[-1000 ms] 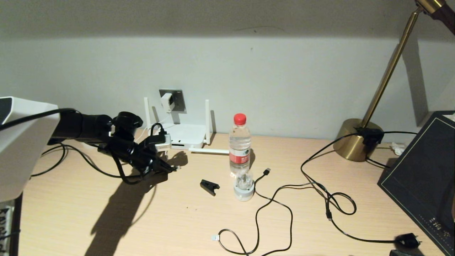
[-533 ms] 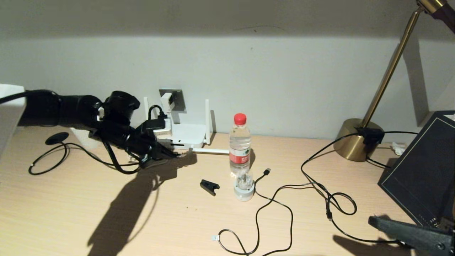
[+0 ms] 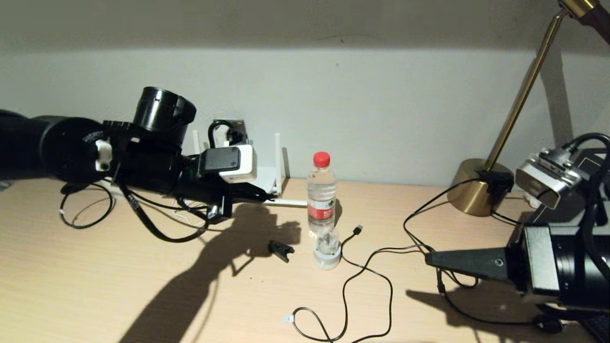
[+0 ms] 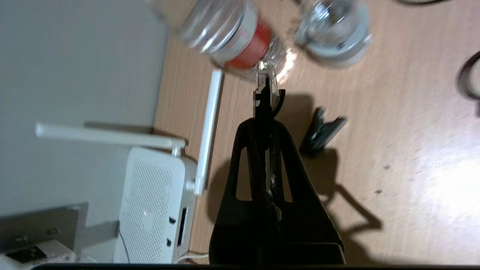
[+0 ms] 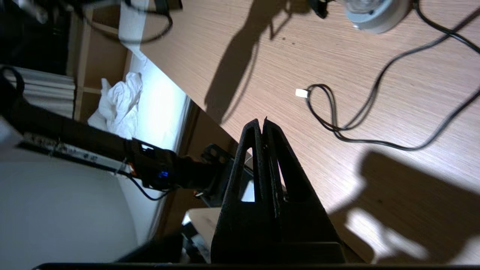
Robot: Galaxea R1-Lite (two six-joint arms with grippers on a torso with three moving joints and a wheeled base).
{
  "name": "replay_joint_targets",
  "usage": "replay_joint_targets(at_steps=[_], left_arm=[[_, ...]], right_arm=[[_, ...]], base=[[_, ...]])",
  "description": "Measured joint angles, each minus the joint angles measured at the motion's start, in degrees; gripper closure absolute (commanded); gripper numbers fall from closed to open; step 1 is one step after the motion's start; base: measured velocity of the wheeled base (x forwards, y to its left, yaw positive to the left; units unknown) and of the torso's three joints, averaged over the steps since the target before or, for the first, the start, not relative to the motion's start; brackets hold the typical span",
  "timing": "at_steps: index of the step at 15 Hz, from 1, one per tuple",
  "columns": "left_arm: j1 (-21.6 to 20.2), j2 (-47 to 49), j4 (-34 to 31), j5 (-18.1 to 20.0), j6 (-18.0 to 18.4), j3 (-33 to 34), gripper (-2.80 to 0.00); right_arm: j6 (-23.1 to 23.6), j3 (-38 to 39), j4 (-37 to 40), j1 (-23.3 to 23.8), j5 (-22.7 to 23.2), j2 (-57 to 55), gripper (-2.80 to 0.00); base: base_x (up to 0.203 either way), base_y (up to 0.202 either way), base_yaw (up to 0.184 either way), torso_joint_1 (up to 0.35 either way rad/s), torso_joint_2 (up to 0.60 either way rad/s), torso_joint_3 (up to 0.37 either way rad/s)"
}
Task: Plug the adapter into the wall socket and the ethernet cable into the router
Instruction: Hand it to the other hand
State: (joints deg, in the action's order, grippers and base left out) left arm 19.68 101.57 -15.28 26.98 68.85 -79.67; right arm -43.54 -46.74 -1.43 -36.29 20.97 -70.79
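My left gripper (image 3: pixel 259 194) hangs above the table just in front of the router (image 3: pixel 269 178), shut on the ethernet cable. Its clear connector (image 4: pixel 267 73) sticks out past the fingertips toward the bottle. In the left wrist view the router (image 4: pixel 150 202) lies off to the gripper's (image 4: pixel 264 122) side, its dark port slot (image 4: pixel 183 227) facing the table. The wall socket (image 4: pixel 41 225) sits behind it with the white adapter (image 4: pixel 45 252) at it; whether it is fully seated I cannot tell. My right gripper (image 3: pixel 429 258) hovers shut and empty over the table's front right.
A water bottle (image 3: pixel 321 195) and a small glass piece on a white base (image 3: pixel 327 247) stand mid-table, a black clip (image 3: pixel 280 250) beside them. Loose black cables (image 3: pixel 381 267) sprawl across the right half, one ending in a white tip (image 3: pixel 287 318). A brass lamp (image 3: pixel 481 186) stands back right.
My left arm has risen and swung right, past the router's front, still holding the cable. My right arm has come into view from the lower right and reached left over the table.
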Motion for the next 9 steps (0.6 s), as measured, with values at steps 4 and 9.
replay_joint_targets(at_steps=[4,9], left_arm=[[5.0,-7.1,9.2,-1.2,-1.4,8.9,0.00],[9.4,-8.4,11.4,-0.6,-3.2,9.8,0.00]], right_arm=[[-0.8,-9.2,2.4,-1.4,0.1,-8.2,-2.80],[1.6,-10.5,-7.2,-2.3,-0.2,-14.3,-2.80]], base=[[0.000,0.000,0.000,0.000,0.00,0.000],[0.000,0.000,0.000,0.000,0.00,0.000]])
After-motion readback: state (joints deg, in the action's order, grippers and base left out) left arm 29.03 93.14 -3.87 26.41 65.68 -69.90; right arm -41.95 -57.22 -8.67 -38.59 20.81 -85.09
